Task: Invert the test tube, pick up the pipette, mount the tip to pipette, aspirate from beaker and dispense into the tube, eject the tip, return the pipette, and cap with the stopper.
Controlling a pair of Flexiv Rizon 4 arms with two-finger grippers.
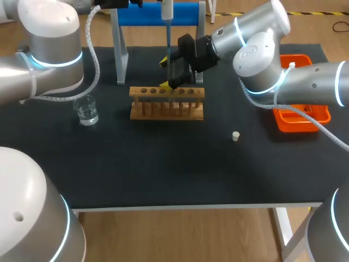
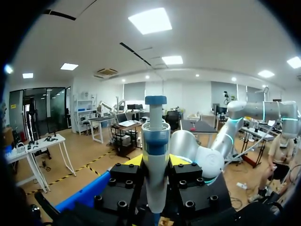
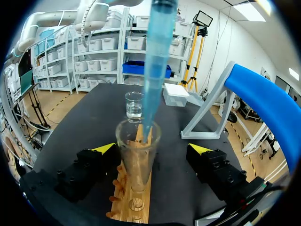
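A clear test tube (image 3: pixel 137 157) stands upright in the wooden rack (image 1: pixel 167 102), mouth up. My right gripper (image 3: pixel 152 149) is open around it, one yellow-tipped finger on each side and neither touching. The pipette (image 2: pixel 155 150) hangs upright over the rack with my left gripper (image 2: pixel 156 162) shut on its body. Its blue tip (image 3: pixel 153 61) points down into the tube's mouth. In the head view the pipette (image 1: pixel 168 22) drops from the top edge to my right gripper (image 1: pixel 166 73). The beaker (image 1: pixel 86 111) of water stands left of the rack. The small white stopper (image 1: pixel 235 136) lies right of it.
The blue pipette stand (image 1: pixel 158 13) rises just behind the rack. An orange tray (image 1: pixel 302 117) sits at the table's right edge under my right arm. A white box (image 3: pixel 176 94) lies beyond the beaker (image 3: pixel 134 104).
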